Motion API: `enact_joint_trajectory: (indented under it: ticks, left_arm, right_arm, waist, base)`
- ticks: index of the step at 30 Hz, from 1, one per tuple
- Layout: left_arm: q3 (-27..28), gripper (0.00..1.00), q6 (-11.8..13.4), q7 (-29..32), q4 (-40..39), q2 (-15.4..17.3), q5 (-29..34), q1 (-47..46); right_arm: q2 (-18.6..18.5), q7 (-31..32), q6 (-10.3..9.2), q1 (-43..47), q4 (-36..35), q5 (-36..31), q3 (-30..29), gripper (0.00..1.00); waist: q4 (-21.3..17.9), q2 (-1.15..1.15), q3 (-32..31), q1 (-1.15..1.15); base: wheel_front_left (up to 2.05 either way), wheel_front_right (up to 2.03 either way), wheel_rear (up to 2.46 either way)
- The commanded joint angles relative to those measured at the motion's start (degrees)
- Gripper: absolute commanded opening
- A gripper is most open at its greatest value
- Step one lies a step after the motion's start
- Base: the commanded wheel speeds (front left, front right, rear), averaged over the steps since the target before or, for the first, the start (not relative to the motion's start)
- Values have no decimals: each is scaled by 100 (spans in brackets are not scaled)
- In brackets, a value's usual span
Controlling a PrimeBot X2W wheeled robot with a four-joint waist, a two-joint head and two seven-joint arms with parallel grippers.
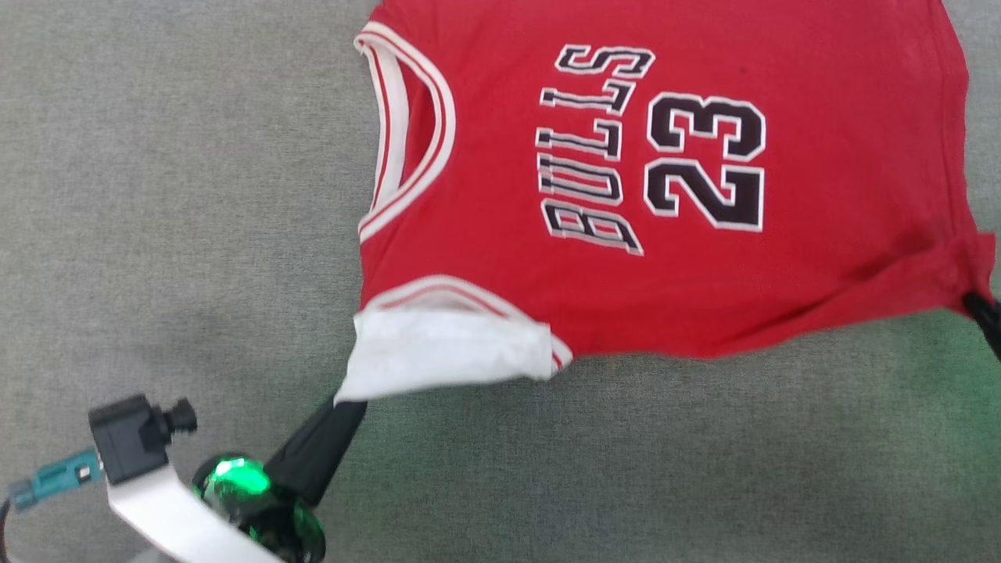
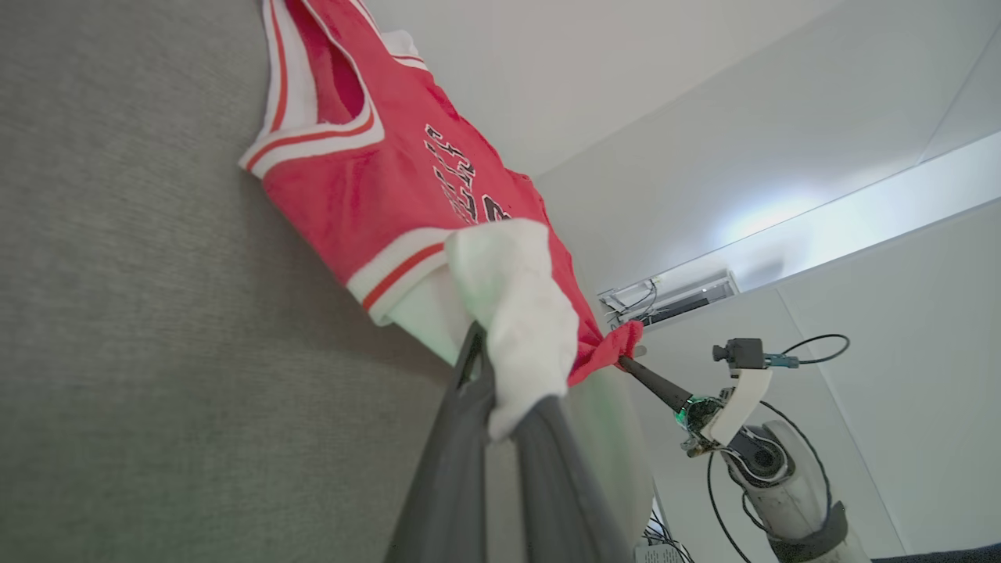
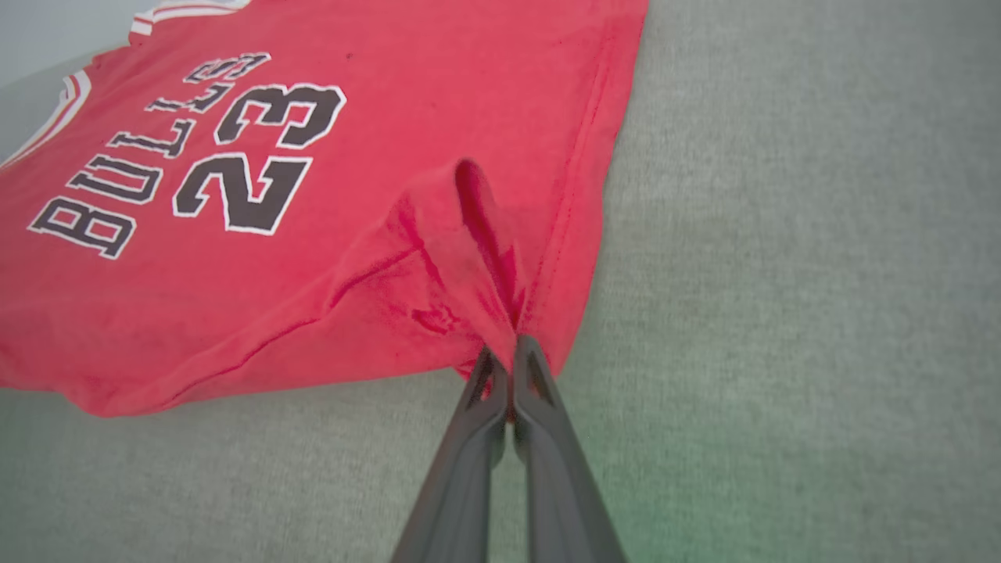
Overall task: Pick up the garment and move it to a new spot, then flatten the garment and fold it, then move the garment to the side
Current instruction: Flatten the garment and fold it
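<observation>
A grey, felt-like worktop [image 1: 172,234] lies flat and wide (a faint green glow tints its near part). Past its edge rise plain white walls [image 2: 704,102], where a pale fixture [image 2: 676,295] with loose wires sits beside a bright band [image 2: 860,219].

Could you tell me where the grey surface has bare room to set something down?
Bare surface lies left of the shirt, beside its collar, and along the near side between the left claw and right claw. The far right is crowded: the shirt covers it.
</observation>
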Motion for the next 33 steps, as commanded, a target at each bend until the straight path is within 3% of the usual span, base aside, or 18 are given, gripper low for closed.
enact_joint_trajectory:
  ticks: [1,7,16,20,24,28,33]
  left_arm:
    - [39,0,6,-24,-103,50,71,139]
    - [233,0,6,-24,-617,180,261,516]
    - [361,0,6,264,-436,161,-327,-830]
    - [483,0,6,630,85,43,-731,-1620]
    - [589,0,7,1055,1093,-116,-1121,-2288]
    - [442,0,6,1506,2134,-226,-1107,-2815]
    - [263,0,8,1741,2741,-365,-889,-3154]
  right_arm:
    - [48,50,-2,145,-100,39,-72,0]
    - [316,96,-2,646,-487,146,-479,0]
    - [552,35,-2,-217,-170,73,-440,0]
    - [614,34,-2,-803,146,9,-273,0]
    - [658,15,-1,-1316,493,-16,-70,0]
    - [647,-10,-2,-1662,826,-75,149,0]
    - [637,-151,-2,-1909,1049,-70,326,0]
  waist:
    - [-15,0,12,0]
    - [-104,0,83,0]
    - [-303,0,216,0]
    - [-417,0,369,0]
    - [-494,0,535,0]
    - [-554,0,696,0]
    - [-583,0,864,0]
  base:
    - [0,0,0]
    - [0,0,0]
    - [0,0,0]
    - [0,0,0]
    - [0,0,0]
    - [0,0,0]
    - [0,0,0]
